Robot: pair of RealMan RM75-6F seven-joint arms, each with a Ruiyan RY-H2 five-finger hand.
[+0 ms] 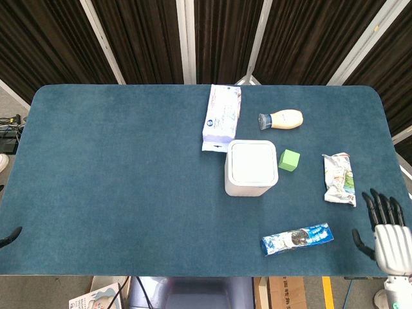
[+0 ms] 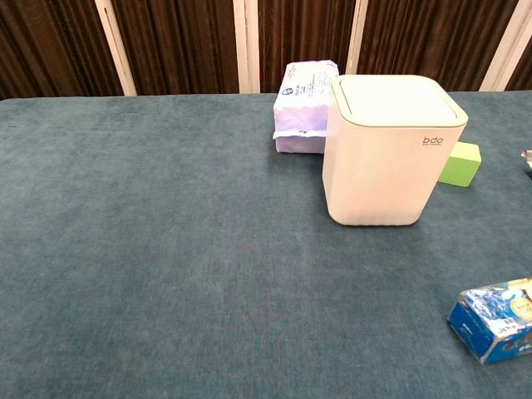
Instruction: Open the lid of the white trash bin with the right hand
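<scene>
The white trash bin [image 1: 251, 168] stands upright near the middle of the blue table [image 1: 116, 180], slightly toward the robot's right, with its lid [image 1: 252, 161] lying flat and closed. In the chest view the bin [image 2: 385, 154] shows a smooth rounded body and a small grey logo near its top corner; the lid [image 2: 397, 100] sits flush in its rim.

Just beside the bin on its right is a green cube [image 1: 289, 160], partly hidden behind the bin in the chest view [image 2: 460, 163]. Behind the bin, touching or nearly touching it, lies a white and purple wipes pack [image 1: 221, 117]. A small bottle [image 1: 280, 119] lies on its side further back. A white snack packet [image 1: 338, 179] lies well apart to the right, and a blue biscuit pack [image 1: 297, 239] lies near the front edge, cut off by the frame in the chest view [image 2: 497, 320].

The right hand [image 1: 387, 233] hovers at the table's front right corner, palm down, fingers spread and holding nothing, well apart from the bin. Of the left hand [image 1: 9, 237] only a dark tip shows at the left edge, so its state cannot be told.
</scene>
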